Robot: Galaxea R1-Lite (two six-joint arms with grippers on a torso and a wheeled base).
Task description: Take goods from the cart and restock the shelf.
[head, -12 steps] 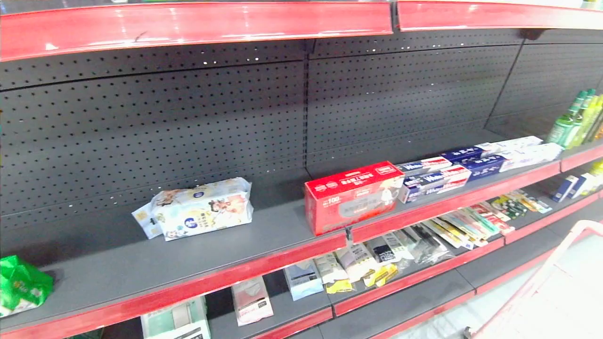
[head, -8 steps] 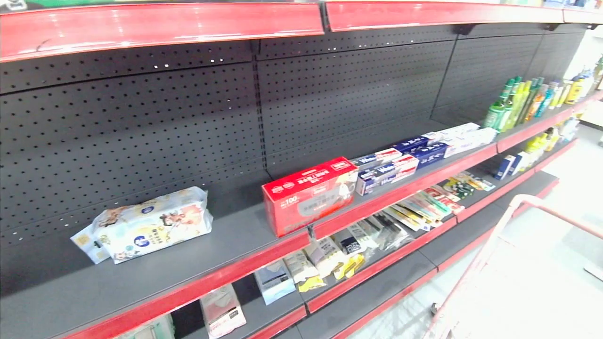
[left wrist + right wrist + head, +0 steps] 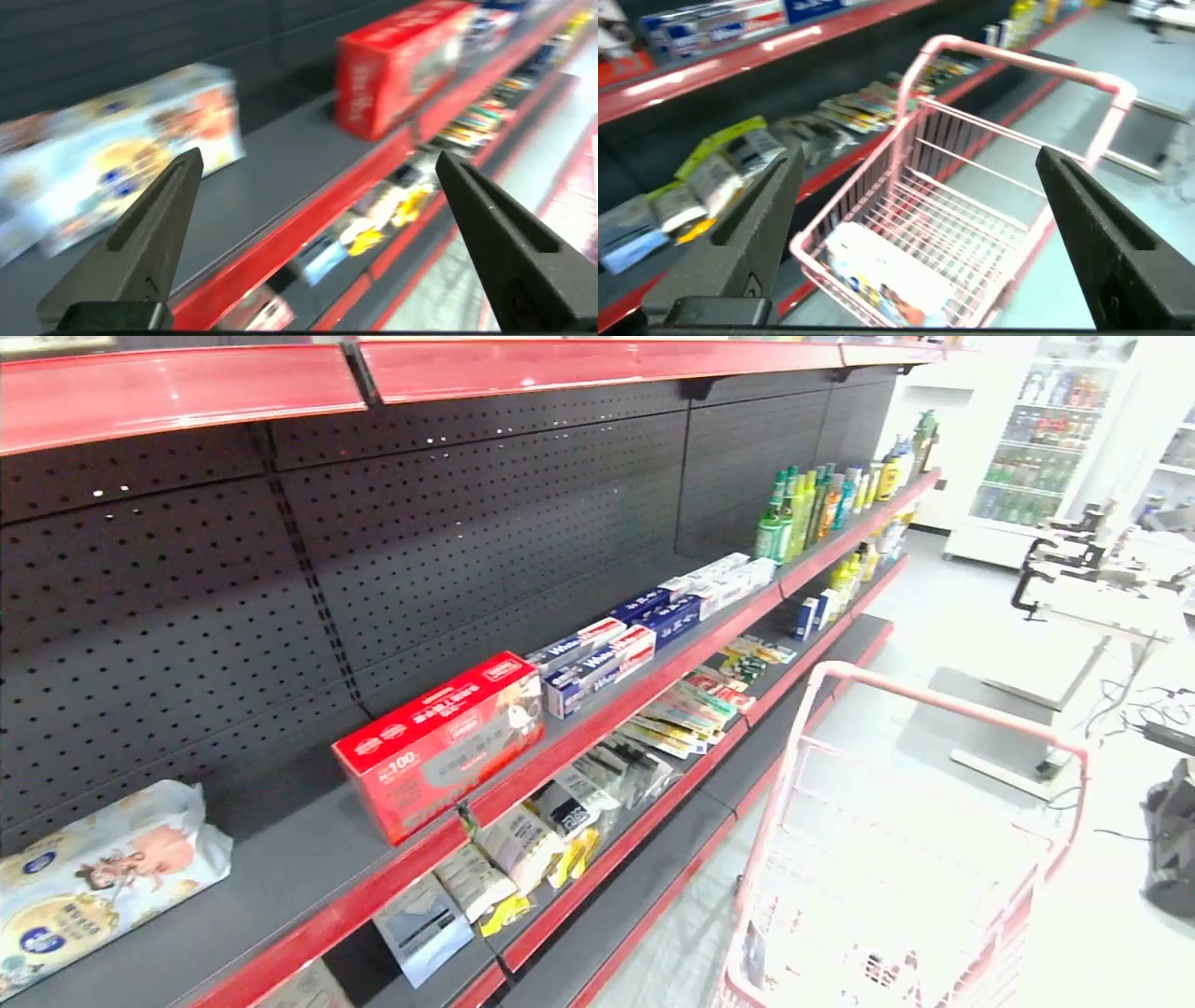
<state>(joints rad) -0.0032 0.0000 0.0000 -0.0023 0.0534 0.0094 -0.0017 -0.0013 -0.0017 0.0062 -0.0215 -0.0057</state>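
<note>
Right pincer (image 3: 915, 233) gapes empty toward the cart (image 3: 1022, 63), apparently poised for its white pack (image 3: 878, 275); left pincer (image 3: 318, 233), likewise spread, faces the shelf (image 3: 280, 177).

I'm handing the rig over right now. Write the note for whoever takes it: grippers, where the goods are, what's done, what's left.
Left gripper: open, empty, in front of the shelf, facing the wipes pack and red box.
Right gripper: open, empty, facing the cart.
Goods: a white pack lies in the cart's bottom.
Done: wipes pack and red box lie apart on the shelf.
Left: lift the white pack, likely with the right gripper, and shelve it on the bare stretch between them.
</note>
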